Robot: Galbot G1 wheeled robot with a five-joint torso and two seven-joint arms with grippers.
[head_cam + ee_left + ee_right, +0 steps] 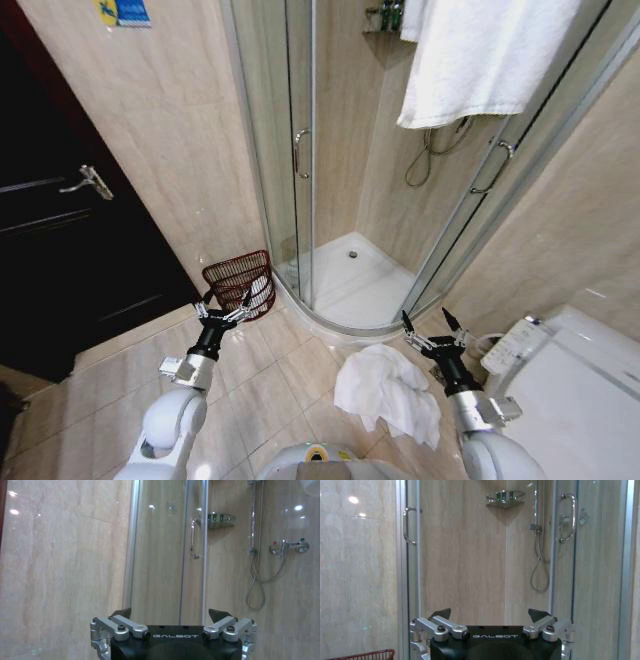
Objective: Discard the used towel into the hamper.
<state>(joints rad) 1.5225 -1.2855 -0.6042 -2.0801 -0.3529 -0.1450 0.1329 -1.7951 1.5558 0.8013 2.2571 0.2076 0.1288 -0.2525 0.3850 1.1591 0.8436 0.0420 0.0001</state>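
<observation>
Head view shows nothing done yet: I see the used towel (388,392) crumpled on the floor, the hamper (240,282) waiting, left end effector (227,310) and right end effector (434,332) both spread, empty.

"GALBOT" in pale capitals on the black body of the left gripper (171,614), left wrist view. Same word on the right gripper (491,614). Blue and yellow wall sticker (121,11): unreadable (partly cropped).

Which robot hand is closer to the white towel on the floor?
The right one. The right gripper hangs open just beside the crumpled towel, at its right edge. The left gripper, also open, is across the floor by the hamper.
</observation>
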